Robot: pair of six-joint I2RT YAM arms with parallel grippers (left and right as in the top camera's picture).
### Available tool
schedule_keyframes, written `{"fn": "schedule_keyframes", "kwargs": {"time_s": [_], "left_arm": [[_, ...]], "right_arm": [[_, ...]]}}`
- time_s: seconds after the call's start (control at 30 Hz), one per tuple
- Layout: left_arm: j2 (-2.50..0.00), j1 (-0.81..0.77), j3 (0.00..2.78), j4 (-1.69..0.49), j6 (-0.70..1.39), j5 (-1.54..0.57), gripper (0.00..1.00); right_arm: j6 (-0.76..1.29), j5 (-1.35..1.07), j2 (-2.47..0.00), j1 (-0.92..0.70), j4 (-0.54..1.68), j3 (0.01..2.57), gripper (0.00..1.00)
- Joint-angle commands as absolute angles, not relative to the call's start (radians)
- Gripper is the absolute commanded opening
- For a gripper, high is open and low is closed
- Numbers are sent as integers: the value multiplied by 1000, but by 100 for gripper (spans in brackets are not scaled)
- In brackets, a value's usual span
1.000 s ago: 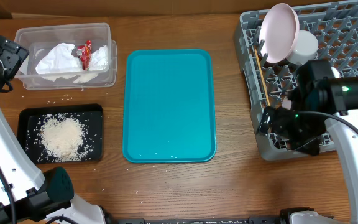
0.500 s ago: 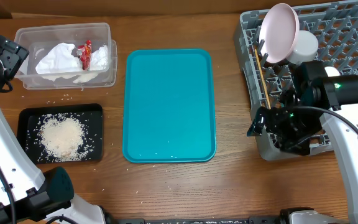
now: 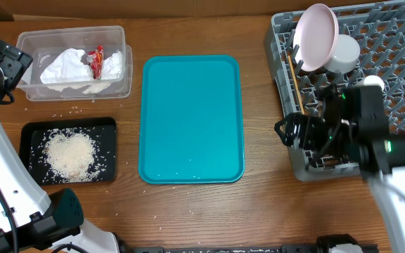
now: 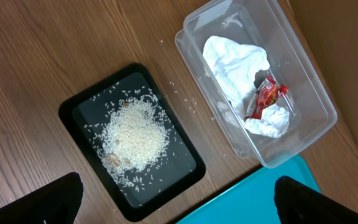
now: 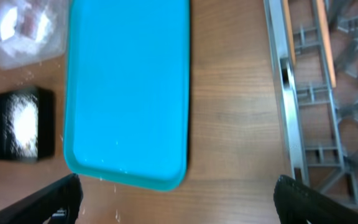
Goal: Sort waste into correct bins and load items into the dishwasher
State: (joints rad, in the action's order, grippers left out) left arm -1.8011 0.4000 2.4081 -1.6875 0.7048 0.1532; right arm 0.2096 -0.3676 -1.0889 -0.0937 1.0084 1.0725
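Rice (image 4: pixel 134 134) heaped on black tray (image 4: pixel 68 112), napkin (image 4: pixel 235 62) crumpled in tub (image 4: pixel 308 87), left pincer (image 4: pixel 179 202), right pincer (image 5: pixel 179 199) seemingly wide

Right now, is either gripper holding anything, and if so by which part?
Nothing is held. The left gripper and the right gripper both stand open with nothing between their fingers.

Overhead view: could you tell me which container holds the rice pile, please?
The shallow black tray; the clear tub holds a napkin and red packet, the teal tray no pile.
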Motion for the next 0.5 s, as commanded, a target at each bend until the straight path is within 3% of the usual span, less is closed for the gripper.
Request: {"fn": "schedule_keyframes", "kwargs": {"time_s": [0.0,0.47], "left_arm": [[-1811,399,2404,-1689,718,156,100],[-1811,399,2403,-1689,718,156,100]], "right_arm": [[172,-397,-942,-98,879,922,100],[155,-402,-403,-98,192,270,100]]}}
